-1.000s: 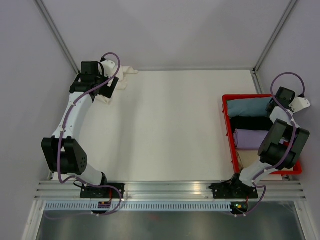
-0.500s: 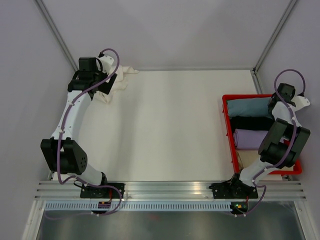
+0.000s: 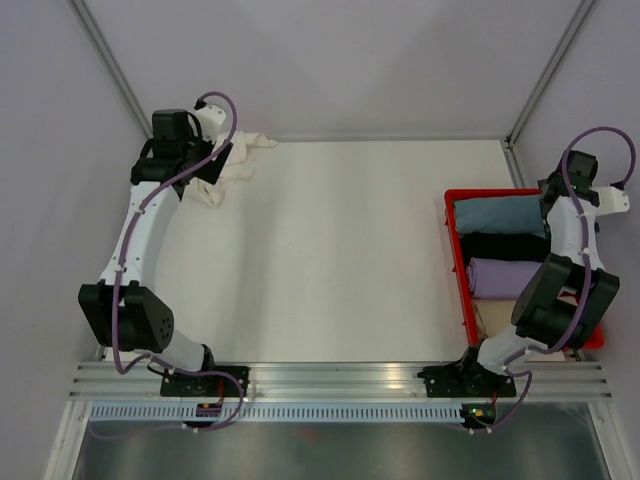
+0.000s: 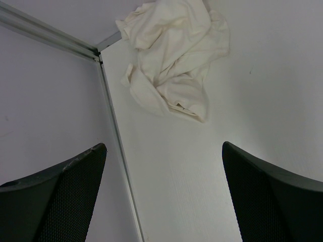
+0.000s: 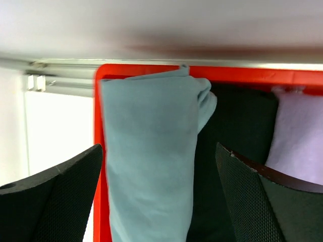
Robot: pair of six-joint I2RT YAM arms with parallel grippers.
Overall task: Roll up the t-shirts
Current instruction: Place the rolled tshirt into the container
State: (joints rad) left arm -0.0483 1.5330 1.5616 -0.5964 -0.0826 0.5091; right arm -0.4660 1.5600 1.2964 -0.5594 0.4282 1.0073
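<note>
Bright even light, faint shadows; right wrist view smeared along top (motion blur), others sharp

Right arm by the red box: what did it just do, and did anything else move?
The right gripper opened and pulled back from the rolled blue-grey t-shirt, apparently letting it go in the red crate. The left gripper, open throughout, drew back off the crumpled cream t-shirt. Both shirts stayed put.

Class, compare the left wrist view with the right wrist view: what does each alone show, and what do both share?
Left wrist only: a crumpled cream t-shirt on the white table. Right wrist only: a rolled blue-grey t-shirt in the red crate, beside a black roll and a lilac roll. Shared: the left gripper and right gripper each appear open, holding nothing.
</note>
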